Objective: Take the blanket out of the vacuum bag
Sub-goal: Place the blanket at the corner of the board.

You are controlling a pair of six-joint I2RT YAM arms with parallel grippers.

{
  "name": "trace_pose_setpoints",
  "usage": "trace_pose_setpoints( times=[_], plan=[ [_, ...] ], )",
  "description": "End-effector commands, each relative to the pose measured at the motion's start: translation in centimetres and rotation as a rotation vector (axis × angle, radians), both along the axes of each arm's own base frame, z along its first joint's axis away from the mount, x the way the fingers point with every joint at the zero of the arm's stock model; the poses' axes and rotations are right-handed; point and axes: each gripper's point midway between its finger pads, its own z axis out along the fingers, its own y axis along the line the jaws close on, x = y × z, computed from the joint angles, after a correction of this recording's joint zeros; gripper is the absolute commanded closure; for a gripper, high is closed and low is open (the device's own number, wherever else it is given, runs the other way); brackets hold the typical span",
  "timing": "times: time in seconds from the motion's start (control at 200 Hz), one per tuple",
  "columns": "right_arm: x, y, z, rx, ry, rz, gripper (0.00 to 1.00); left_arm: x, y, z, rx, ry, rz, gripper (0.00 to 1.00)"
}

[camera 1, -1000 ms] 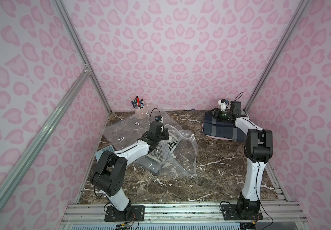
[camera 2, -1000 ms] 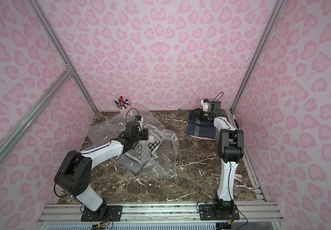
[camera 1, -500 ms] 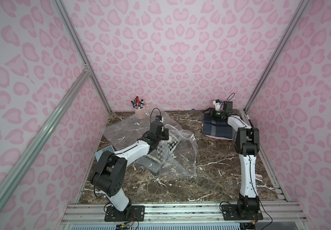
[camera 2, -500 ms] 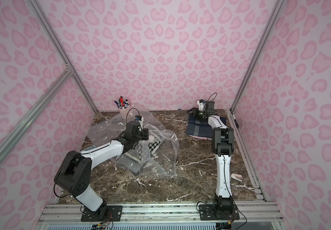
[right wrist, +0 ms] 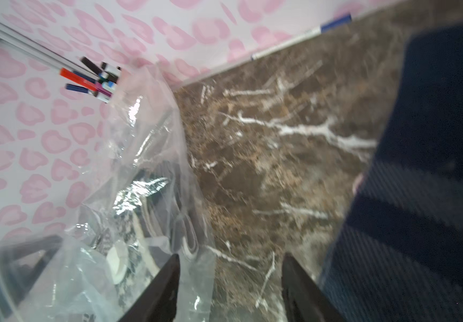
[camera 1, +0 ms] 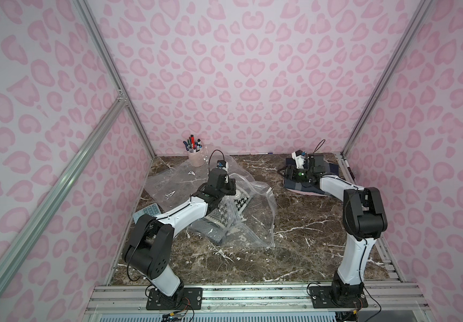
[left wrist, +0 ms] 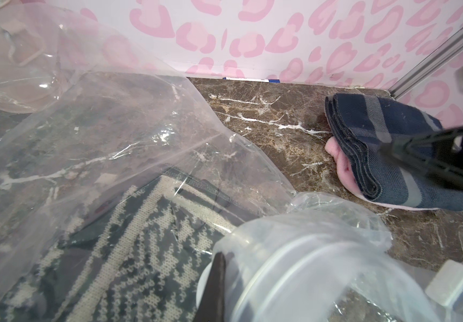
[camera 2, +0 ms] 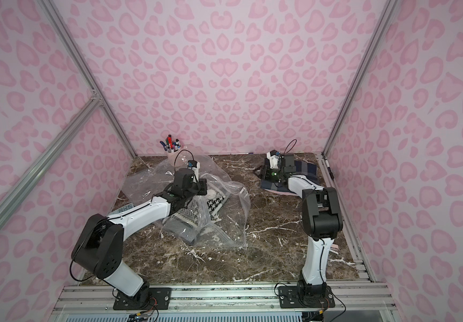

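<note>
Inspecting the table [camera 1: 294, 237], we find the left gripper [camera 1: 231, 187] pinched closed on the vacuum bag [camera 1: 258, 212] at centre-left, patterned knit [left wrist: 141, 251] inside. The right gripper [right wrist: 230, 259] has its jaws parted, holding nothing, just beside the navy blanket [left wrist: 378, 125] in the far right corner. Bare marble separates bag and blanket.

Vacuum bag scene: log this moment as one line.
left hand: shut on vacuum bag | right hand: open by navy blanket | patterned blanket: inside bag
</note>
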Motion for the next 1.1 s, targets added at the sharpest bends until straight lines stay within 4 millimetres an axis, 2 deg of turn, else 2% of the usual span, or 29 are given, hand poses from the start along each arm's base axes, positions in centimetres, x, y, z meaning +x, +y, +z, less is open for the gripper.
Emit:
trace_pose_setpoints(
  times=[0.0,0.12,0.175,0.275,0.415,0.49,0.5,0.515,0.625,0.72,0.845,0.86,0.87,0.94,0.99,1.01,1.1],
  plan=[
    [1.0,-0.6,-0.9,0.008,-0.039,-0.043,0.41,0.1,-0.3,0.9,-0.006,-0.016,-0.013,0.96],
    [1.4,-0.1,-3.3,0.037,0.013,-0.011,0.41,-0.1,0.0,1.4,-0.004,-0.024,-0.007,0.96],
    [1.5,0.3,-3.3,0.042,0.012,-0.002,0.41,-0.2,0.2,1.6,0.002,-0.026,-0.001,0.96],
    [1.5,0.4,-2.2,0.038,-0.008,-0.005,0.41,-0.3,0.5,1.7,0.012,-0.032,0.006,0.96],
    [1.3,0.5,2.4,0.028,-0.068,-0.011,0.41,-0.3,0.1,2.7,-0.007,-0.051,-0.013,0.96],
    [1.1,0.3,6.0,0.011,-0.119,-0.017,0.41,-0.6,-0.5,4.1,-0.033,-0.088,-0.053,0.96],
    [1.5,0.3,7.4,0.01,-0.148,-0.019,0.41,-0.6,-0.6,4.3,-0.036,-0.096,-0.059,0.96],
    [1.6,0.1,8.5,0.001,-0.167,-0.026,0.41,-0.7,-0.7,4.7,-0.042,-0.107,-0.069,0.96],
    [2.1,-2.5,13.9,-0.057,-0.218,-0.108,0.41,-1.4,-1.2,7.5,-0.076,-0.196,-0.119,0.96],
    [1.5,-5.6,16.0,-0.054,-0.216,-0.165,0.41,-1.7,-1.9,10.7,-0.101,-0.296,-0.168,0.96],
    [-1.5,-8.2,16.1,-0.066,-0.206,-0.205,0.41,0.0,-3.4,13.1,-0.086,-0.33,-0.217,0.96],
    [-1.9,-8.2,16.4,-0.065,-0.217,-0.205,0.41,0.2,-3.6,13.5,-0.087,-0.336,-0.221,0.96],
    [-2.4,-8.2,15.5,-0.067,-0.197,-0.207,0.41,0.4,-3.7,13.6,-0.089,-0.338,-0.224,0.96],
    [-5.2,-7.9,15.0,-0.047,-0.199,-0.2,0.4,1.2,-4.4,14.1,-0.098,-0.349,-0.238,0.96],
    [-7.2,-7.6,14.5,-0.027,-0.19,-0.194,0.4,1.6,-4.7,13.6,-0.102,-0.343,-0.24,0.96],
    [-8.0,-7.4,14.2,-0.022,-0.184,-0.195,0.41,1.9,-4.8,14.9,-0.114,-0.369,-0.237,0.96],
    [-11.3,-6.7,13.3,0.009,-0.18,-0.2,0.41,2.6,-5.2,15.4,-0.13,-0.378,-0.233,0.96]
  ],
)
